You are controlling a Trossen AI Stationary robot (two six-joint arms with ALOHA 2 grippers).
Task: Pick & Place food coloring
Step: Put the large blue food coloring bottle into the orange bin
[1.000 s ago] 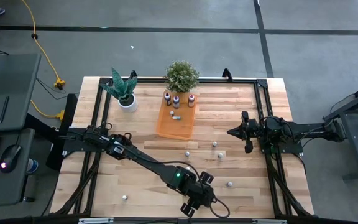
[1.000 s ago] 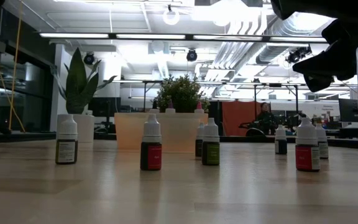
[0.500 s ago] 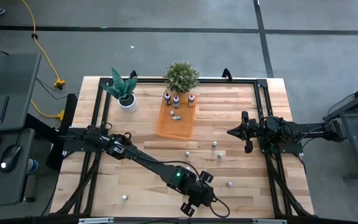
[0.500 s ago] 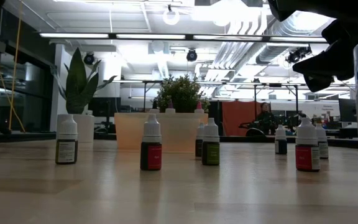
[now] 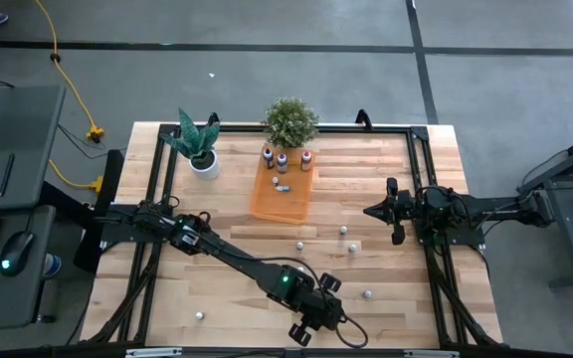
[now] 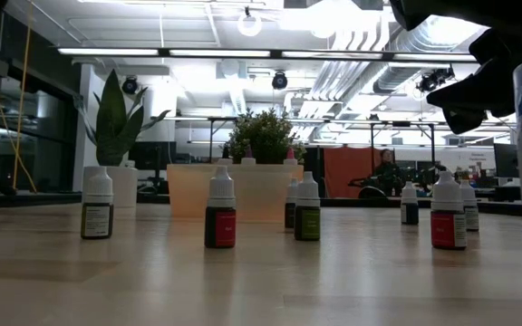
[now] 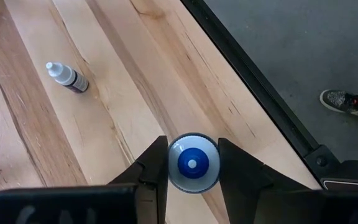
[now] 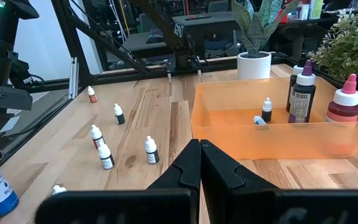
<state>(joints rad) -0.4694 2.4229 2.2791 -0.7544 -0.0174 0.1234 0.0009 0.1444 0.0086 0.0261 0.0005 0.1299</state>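
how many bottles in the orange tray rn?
5. Three tall squeeze bottles at the orange plastic tray's plant end; one tiny white-capped bottle upright mid-tray, a second tiny bottle lying beside it. None seem hidden.

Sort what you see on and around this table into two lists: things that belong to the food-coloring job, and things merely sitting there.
Belongs to the job:
- blue-label bottle, clamped in the left end effector
- loose small bottles on the wood
- orange tray holding several bottles

Just lying about:
- snake plant in white pot
- bushy green plant
- right end effector, waiting shut near the tray
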